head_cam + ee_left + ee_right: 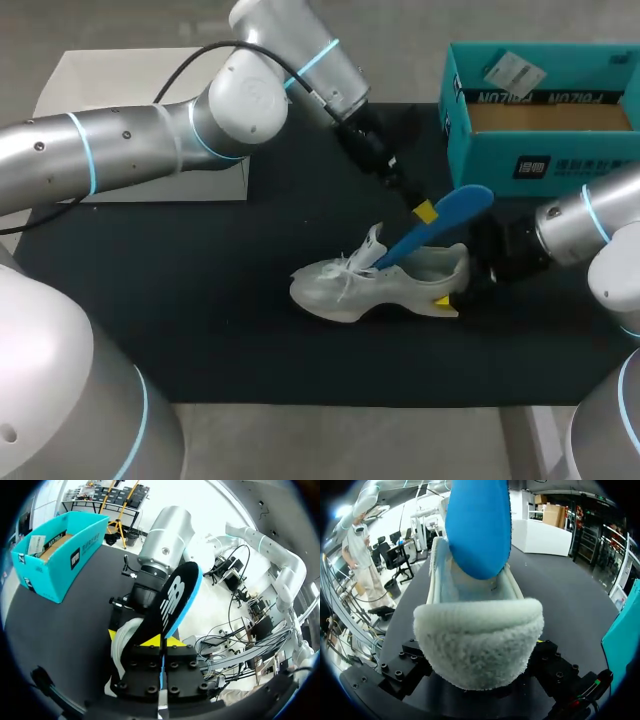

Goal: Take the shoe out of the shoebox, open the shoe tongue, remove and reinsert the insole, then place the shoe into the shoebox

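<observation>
Head view: the left gripper (pixel 425 211), slanting down over the white lace-up shoe (pixel 385 282), pinches the blue foam insole (pixel 450 215) half inside it, the teal cardboard shoebox (pixel 540 150) beyond the shoe's heel — pushed off-line, the foam could buckle. Left wrist view: fingers (pixel 147 641) clamped on the insole, edge-on. Right wrist view: the right gripper (pixel 479 677) seems clamped on the shoe's fleecy heel — a weak hold would let it skid.

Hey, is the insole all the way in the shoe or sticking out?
Sticking out: the insole slants up from the shoe, its upper part between the left jaws.
</observation>
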Action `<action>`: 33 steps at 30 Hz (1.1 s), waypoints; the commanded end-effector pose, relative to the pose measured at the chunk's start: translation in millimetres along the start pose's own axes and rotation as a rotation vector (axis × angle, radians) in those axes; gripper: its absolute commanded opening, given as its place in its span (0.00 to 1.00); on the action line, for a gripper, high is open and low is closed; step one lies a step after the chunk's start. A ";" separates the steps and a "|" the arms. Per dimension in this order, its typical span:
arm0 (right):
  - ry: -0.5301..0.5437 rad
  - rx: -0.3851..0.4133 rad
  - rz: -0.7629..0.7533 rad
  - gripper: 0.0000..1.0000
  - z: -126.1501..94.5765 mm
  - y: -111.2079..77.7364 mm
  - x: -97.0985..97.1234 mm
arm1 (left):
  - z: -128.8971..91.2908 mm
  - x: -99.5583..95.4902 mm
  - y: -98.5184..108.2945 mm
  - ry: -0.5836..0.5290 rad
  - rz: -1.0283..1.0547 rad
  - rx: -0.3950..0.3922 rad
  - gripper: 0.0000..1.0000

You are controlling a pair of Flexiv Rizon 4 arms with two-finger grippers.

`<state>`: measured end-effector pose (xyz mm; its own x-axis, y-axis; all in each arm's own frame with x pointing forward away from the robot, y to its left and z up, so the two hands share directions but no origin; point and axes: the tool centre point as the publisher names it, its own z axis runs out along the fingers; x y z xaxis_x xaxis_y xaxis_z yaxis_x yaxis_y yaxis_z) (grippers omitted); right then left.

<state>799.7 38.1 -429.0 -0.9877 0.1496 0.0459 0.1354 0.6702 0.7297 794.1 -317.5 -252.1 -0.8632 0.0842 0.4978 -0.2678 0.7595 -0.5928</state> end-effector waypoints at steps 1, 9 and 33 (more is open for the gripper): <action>-0.003 0.002 0.000 0.00 0.7 0.9 1.0 | -9.0 2.0 -13.6 0.055 0.008 0.051 0.00; -0.003 0.002 0.000 0.00 0.7 0.9 1.0 | -63.1 45.7 -70.6 0.202 0.082 0.269 0.00; -0.003 0.002 0.000 0.00 0.7 0.9 1.0 | -105.8 81.6 -117.9 0.314 0.145 0.388 0.00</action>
<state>799.7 38.1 -429.0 -0.9877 0.1497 0.0457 0.1354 0.6702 0.7297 799.9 -330.5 -74.0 -0.7493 0.4041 0.5247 -0.3467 0.4357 -0.8307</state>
